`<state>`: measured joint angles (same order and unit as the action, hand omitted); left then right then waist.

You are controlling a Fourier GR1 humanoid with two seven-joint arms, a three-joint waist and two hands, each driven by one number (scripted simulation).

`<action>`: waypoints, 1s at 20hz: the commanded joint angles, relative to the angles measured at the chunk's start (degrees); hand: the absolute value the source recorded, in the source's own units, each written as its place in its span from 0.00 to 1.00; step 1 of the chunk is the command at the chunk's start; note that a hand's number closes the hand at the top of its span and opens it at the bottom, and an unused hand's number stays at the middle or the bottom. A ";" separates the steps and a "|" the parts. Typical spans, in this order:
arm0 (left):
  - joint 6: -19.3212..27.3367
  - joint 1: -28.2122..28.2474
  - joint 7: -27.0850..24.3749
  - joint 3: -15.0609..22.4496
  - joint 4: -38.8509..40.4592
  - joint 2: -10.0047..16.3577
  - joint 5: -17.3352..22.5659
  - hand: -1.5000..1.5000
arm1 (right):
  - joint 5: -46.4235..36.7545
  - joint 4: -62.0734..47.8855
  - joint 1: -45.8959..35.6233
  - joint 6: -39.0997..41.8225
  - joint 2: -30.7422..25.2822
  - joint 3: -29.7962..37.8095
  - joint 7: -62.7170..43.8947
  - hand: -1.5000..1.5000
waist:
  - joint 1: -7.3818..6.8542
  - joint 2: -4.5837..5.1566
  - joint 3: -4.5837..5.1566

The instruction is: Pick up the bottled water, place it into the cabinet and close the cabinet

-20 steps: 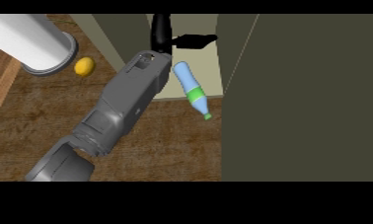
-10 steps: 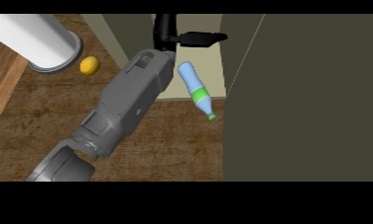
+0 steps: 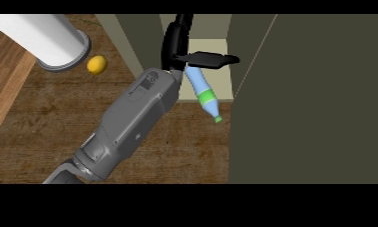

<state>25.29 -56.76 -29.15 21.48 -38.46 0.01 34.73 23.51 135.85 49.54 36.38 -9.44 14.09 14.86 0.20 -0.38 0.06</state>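
Room to move is narrow around the cabinet (image 3: pixel 215 35). Its opening is a slim pale slot between an olive side wall (image 3: pixel 140 38) on the left and a broad dark door panel (image 3: pixel 310 96) that fills the view's right side from top to bottom. The panel's long edge runs just beside the slot. To the left, the brown wooden bench (image 3: pixel 66 116) lies open, with bare board below and beside the forearm.

The left hand (image 3: pixel 177 51) sits at the mouth of the slot, at the end of a grey forearm (image 3: pixel 136 121) that comes in from the lower left corner. Its fingers point up along the left wall, and its thumb (image 3: pixel 214 60) sticks out to the right across the opening. The hand is over the bottom end of the bottled water (image 3: pixel 196 82), and that end is partly hidden under the thumb.

The bottle slants down and to the right from the hand. Its blue body is over the cabinet's pale floor, and its green label (image 3: pixel 207 96) is at the floor's front edge. Its green cap (image 3: pixel 218 119) reaches past that edge over the bench, close to the door panel. It rests on the floor.

A white cylinder (image 3: pixel 44 41) stands at the upper left, and a small yellow fruit (image 3: pixel 97 64) lies just beside its base. Both are well apart from the cabinet.
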 commanded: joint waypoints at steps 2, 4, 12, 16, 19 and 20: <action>1.70 7.57 3.12 3.12 -12.00 -0.01 -0.76 0.00 | 0.93 7.59 1.57 -0.66 1.04 -0.03 -2.79 0.00 | -0.55 -0.14 -0.02; 3.21 13.02 1.25 6.42 -17.08 -0.01 0.71 0.00 | 1.68 9.84 1.19 -2.66 0.40 -1.03 -5.19 0.00 | -0.65 -0.09 0.03; 4.65 29.67 6.80 13.95 -39.62 5.00 -3.14 0.00 | 0.84 10.14 -0.25 -5.01 0.60 -2.14 -6.51 0.00 | -1.31 -0.17 0.02; 8.44 36.17 7.88 16.00 -48.12 6.43 -5.11 0.00 | 0.07 9.82 1.05 -1.24 -0.10 -5.05 -5.92 0.00 | -0.74 -0.14 -0.01; 4.57 41.37 6.01 16.13 -51.04 10.10 -3.93 0.00 | -3.54 9.80 -0.88 0.45 -4.14 -9.28 -9.68 1.00 | -1.70 0.06 0.08; 5.48 41.89 7.21 16.20 -52.94 10.72 -4.11 0.00 | -3.04 10.29 -0.38 1.37 -4.95 -10.65 -10.50 1.00 | -1.48 0.03 0.06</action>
<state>30.85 -20.41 -22.40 36.45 -85.11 7.80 30.86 22.84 136.33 47.45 36.96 -12.17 6.61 10.15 -1.00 -0.41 0.09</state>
